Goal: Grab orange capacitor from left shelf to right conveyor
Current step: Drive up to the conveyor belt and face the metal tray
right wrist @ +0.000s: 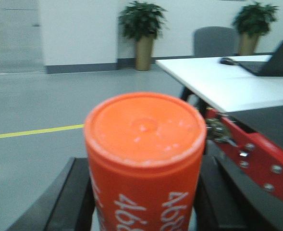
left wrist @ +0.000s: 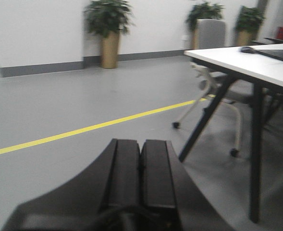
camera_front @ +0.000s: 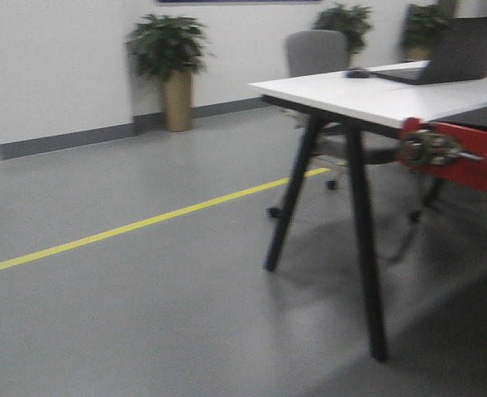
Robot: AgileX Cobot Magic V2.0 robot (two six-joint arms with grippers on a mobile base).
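Orange capacitor (right wrist: 143, 159) clamped in right gripper (right wrist: 146, 195) | left gripper (left wrist: 141, 173) clenched, empty | risk: early release drops it short of right conveyor (right wrist: 271, 122)

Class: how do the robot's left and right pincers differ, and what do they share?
The left pincer is shut, empty; the right pincer grips the orange cylindrical capacitor. The left pincer's jaws touch; the right pincer's stand apart. Both are black.

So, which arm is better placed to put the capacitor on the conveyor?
Right: the right gripper holds the orange capacitor, and the conveyor lies beside it. The left gripper is shut and empty.
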